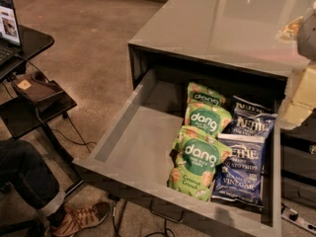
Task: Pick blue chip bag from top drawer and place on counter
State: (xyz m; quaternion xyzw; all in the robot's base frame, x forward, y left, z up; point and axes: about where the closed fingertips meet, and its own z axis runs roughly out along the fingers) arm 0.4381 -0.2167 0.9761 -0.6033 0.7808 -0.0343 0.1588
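Drawer (133, 149), grey box, open under glossy grey counter (212, 23), dark blue chip bag (240, 174) inside touching green dang bags (197, 162), my pale gripper (298, 100) at right edge, wide open.

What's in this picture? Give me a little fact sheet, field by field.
drawer: top drawer, pulled open
contents: green bags on the left, blue chip bags on the right
counter: glossy grey counter above the drawer
gripper: gripper at the right edge, over the drawer's right wall
nearby: laptop on a black side table, far left
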